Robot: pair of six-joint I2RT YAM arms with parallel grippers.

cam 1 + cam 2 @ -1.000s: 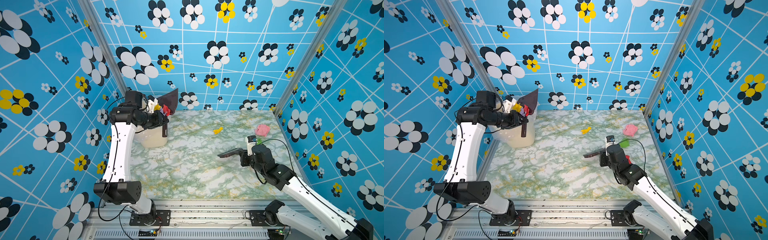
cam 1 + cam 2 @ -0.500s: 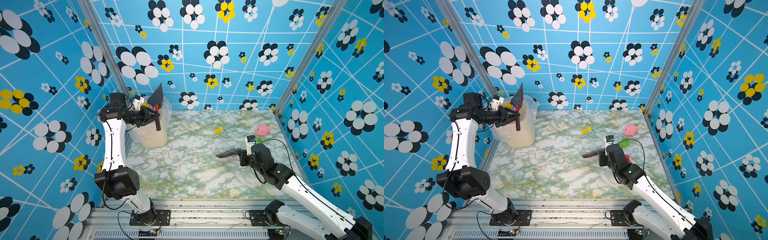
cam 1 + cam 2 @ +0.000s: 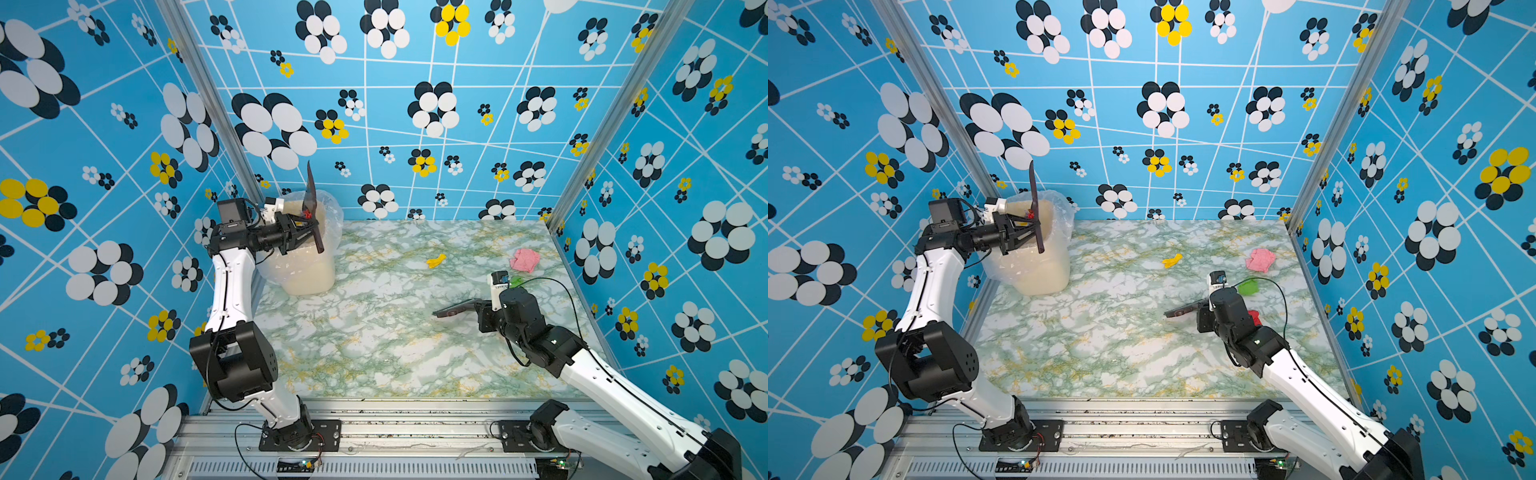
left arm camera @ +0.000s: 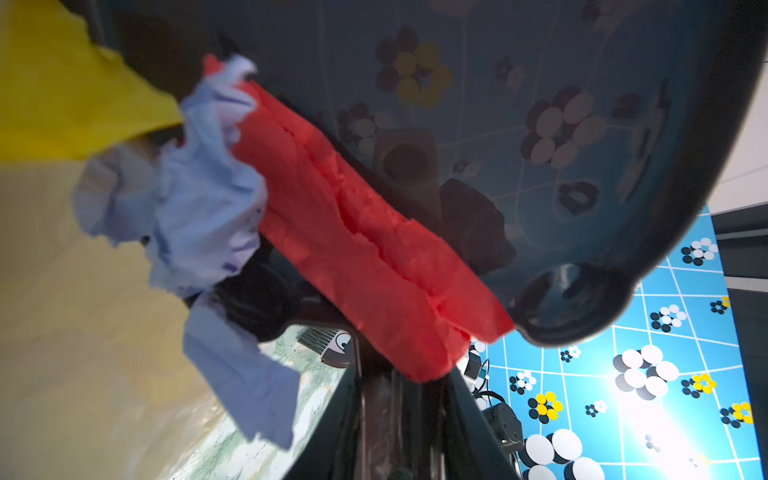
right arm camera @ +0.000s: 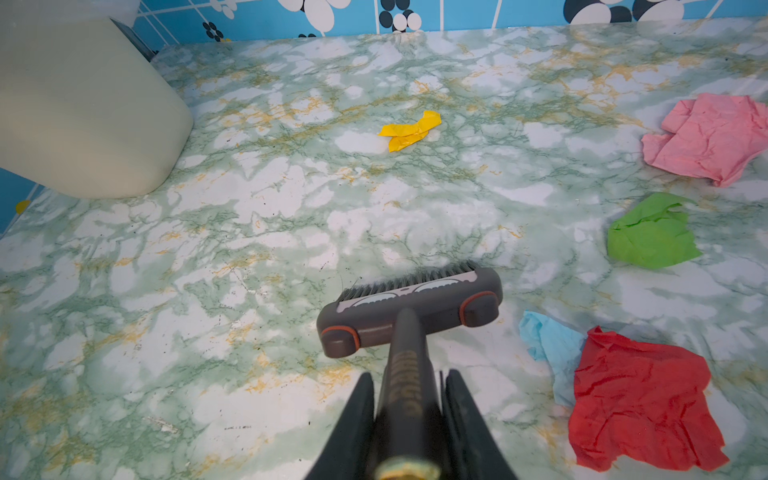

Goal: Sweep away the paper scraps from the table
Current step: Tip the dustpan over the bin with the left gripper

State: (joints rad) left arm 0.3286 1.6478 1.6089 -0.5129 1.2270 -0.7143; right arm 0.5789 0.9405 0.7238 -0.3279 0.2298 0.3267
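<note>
So in the last second the left claw (image 3: 297, 232), clenched on the dustpan (image 3: 311, 203) handle, tipped the pan from slanted to nearly upright over the bin (image 3: 307, 274) at the far left. The left wrist view caught a red scrap (image 4: 374, 257), a pale blue scrap (image 4: 199, 199) and a yellow scrap (image 4: 62, 83) sliding off, so that load looked basically dumped. The right claw (image 5: 409, 376) stayed clamped on the brush (image 5: 411, 307) over on the right. The paper scraps left on the bench (image 3: 374, 340) were a yellow piece (image 3: 435, 260), a pink piece (image 3: 524, 260) and a green piece (image 3: 1249, 286), plus a red piece (image 5: 640, 399) and a light blue piece (image 5: 548, 340) beside the brush. I'd guess it needed another round.
</note>
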